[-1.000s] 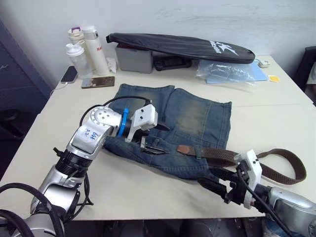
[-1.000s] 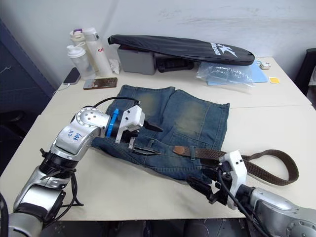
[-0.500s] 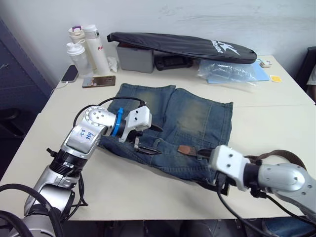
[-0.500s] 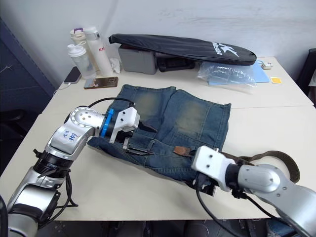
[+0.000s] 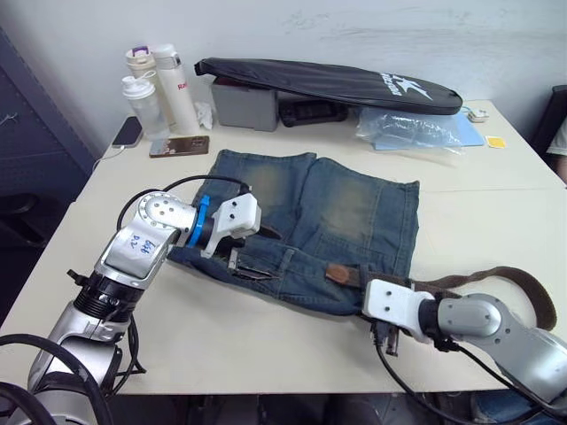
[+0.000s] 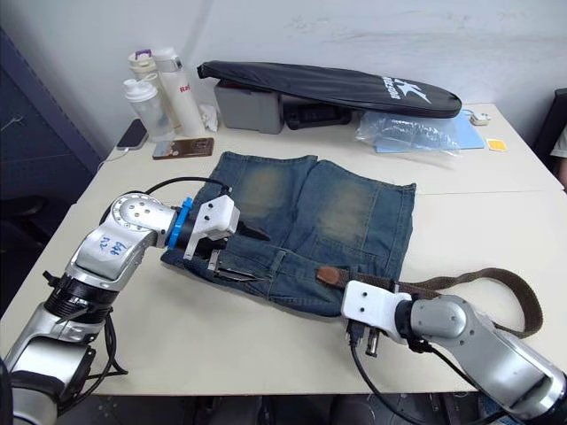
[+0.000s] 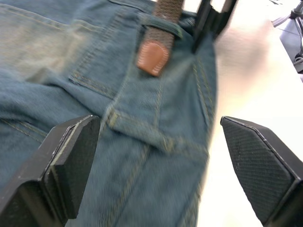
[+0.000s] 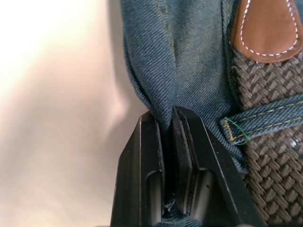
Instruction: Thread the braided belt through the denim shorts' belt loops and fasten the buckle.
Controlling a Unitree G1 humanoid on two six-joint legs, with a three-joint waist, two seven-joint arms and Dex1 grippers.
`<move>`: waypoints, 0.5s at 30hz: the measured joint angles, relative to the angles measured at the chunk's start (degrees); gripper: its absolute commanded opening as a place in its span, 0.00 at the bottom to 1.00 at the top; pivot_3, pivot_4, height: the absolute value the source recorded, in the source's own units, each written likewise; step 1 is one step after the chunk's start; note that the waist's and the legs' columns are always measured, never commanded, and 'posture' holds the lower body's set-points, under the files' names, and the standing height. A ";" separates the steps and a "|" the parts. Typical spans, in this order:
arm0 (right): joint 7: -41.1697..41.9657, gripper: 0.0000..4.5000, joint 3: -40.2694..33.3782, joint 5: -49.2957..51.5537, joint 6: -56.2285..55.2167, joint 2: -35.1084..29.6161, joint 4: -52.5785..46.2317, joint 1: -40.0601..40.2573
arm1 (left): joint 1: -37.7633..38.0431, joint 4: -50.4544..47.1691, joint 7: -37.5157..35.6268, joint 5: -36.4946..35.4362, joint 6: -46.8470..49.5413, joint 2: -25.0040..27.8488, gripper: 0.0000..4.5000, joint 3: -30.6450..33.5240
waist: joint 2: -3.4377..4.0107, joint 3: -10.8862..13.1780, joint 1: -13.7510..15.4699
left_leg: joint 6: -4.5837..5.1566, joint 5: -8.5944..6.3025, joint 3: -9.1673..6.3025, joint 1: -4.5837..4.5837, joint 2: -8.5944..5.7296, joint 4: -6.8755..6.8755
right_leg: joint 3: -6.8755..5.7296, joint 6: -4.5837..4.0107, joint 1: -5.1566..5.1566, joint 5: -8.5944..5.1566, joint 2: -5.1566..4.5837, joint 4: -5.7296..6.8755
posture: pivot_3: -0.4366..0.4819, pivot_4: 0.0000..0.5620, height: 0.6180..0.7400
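Right tool (image 8: 166,130) is pinched shut on a fold of the denim shorts (image 5: 345,212) at the waistband edge nearest me; on my right wrist feed I see the blue cloth squeezed between the two black fingers (image 8: 147,161). Just beside that grip, the braided belt (image 8: 265,94) passes under one of the belt loops (image 8: 258,125), with its tan leather tip poking out past the loop. From the head camera I see the rest of the belt curling off the shorts in a loop on the desk (image 5: 496,212) to my right. Left tool (image 7: 156,156) hovers over the other end of the waistband with its fingers spread wide, holding nothing. I see no buckle on the denim under it. The shorts lie flat mid-desk, legs pointing away from me.
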 measured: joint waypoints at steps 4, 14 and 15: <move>4.02 0.01 -4.73 -3.92 -9.65 -5.64 4.61 4.43 | 0.22 0.05 0.70 0.19 0.16 -0.19 1.00 -0.06 | 0.00 0.00 0.15 | -0.03 -0.02 0.07 -0.02 0.01 -0.01 | -0.08 0.01 0.03 0.01 0.01 -0.01 | 0.48 0.27 0.03; 9.90 0.01 -13.77 -9.42 -32.45 -7.60 19.67 10.96 | -0.23 0.48 0.69 0.44 -0.08 -3.20 1.00 -1.06 | -0.01 0.01 0.45 | -0.17 0.07 0.39 0.01 0.07 0.21 | -0.04 0.02 0.00 0.00 0.00 0.17 | 0.48 0.27 0.03; 10.24 0.01 -13.87 -10.01 -34.49 -7.47 20.84 10.78 | -0.33 0.49 0.62 0.44 -0.09 -3.72 1.00 -1.21 | -0.01 0.01 0.45 | -0.18 0.07 0.44 0.01 0.08 0.24 | -0.02 0.02 -0.02 0.00 0.00 0.20 | 0.48 0.27 0.03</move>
